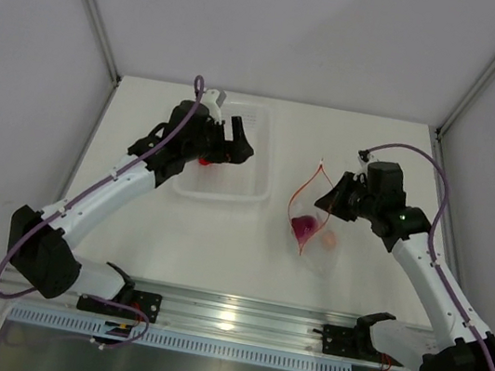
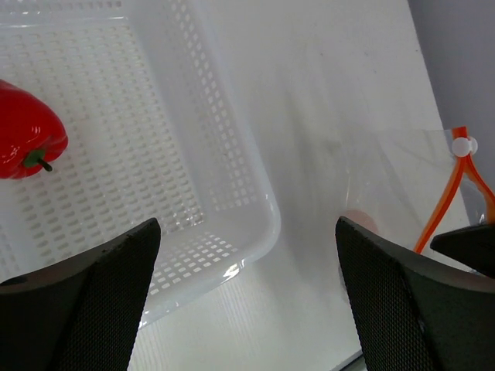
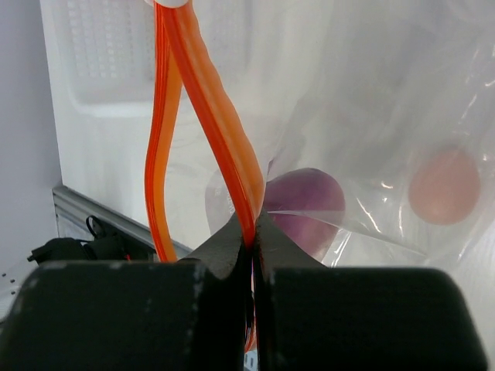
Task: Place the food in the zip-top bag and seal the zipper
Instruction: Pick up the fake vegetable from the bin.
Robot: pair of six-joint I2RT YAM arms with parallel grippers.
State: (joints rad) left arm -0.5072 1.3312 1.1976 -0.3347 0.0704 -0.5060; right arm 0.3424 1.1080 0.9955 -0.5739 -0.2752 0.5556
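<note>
The glossy red pepper (image 2: pixel 27 131) lies in the white perforated tray (image 2: pixel 255 232), partly hidden under the left wrist (image 1: pixel 206 160) in the top view. My left gripper (image 2: pixel 247 228) hovers open over the tray's near corner with nothing between its fingers. To the right, the clear zip-top bag (image 1: pixel 315 223) stands with its mouth spread. The purple-pink piece (image 3: pixel 309 201) and the peach ball (image 3: pixel 443 185) are inside it. My right gripper (image 3: pixel 254 232) is shut on one side of the orange-red zipper (image 3: pixel 216 116), holding the bag's mouth up; the other side bows away to the left.
The tray (image 1: pixel 228 192) sits at the back left of the white table. Grey walls enclose the table on three sides. A metal rail (image 1: pixel 235 320) with both arm bases runs along the near edge.
</note>
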